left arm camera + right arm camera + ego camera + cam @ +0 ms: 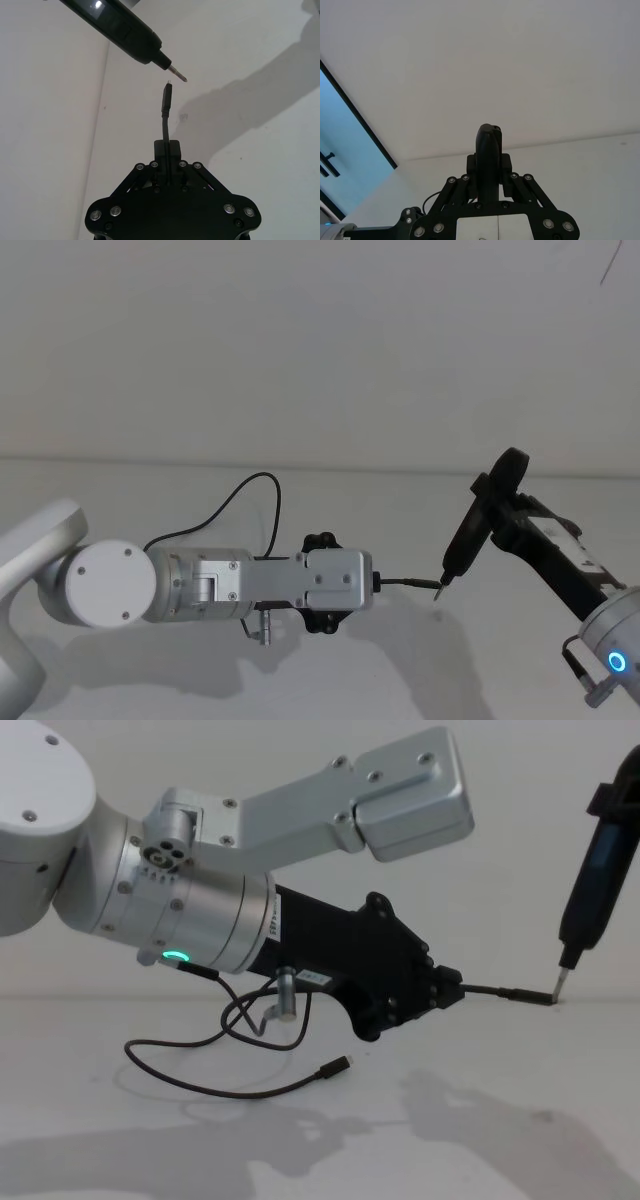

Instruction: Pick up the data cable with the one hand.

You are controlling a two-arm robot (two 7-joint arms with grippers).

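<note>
Two hands are at work here, and we start with the left hand [447, 988]. It hangs above the tabletop [520, 1150], its fingers [173, 149] clamped on the data cable [200, 1086] a little behind one plug [166, 96]. That plug sticks straight out ahead of the fingertips, raised off the surface. Behind the hand we see the silver wrist with its green ring [176, 959]. The rest of the cable curls in a loose loop on the tabletop under the left arm, and its far plug [338, 1067] lies flat there. The right hand [490, 167], out to the right, grips a black pen-shaped screwdriver [598, 870]. Its metal tip [177, 73] points down just beside the held plug, a small gap apart.
</note>
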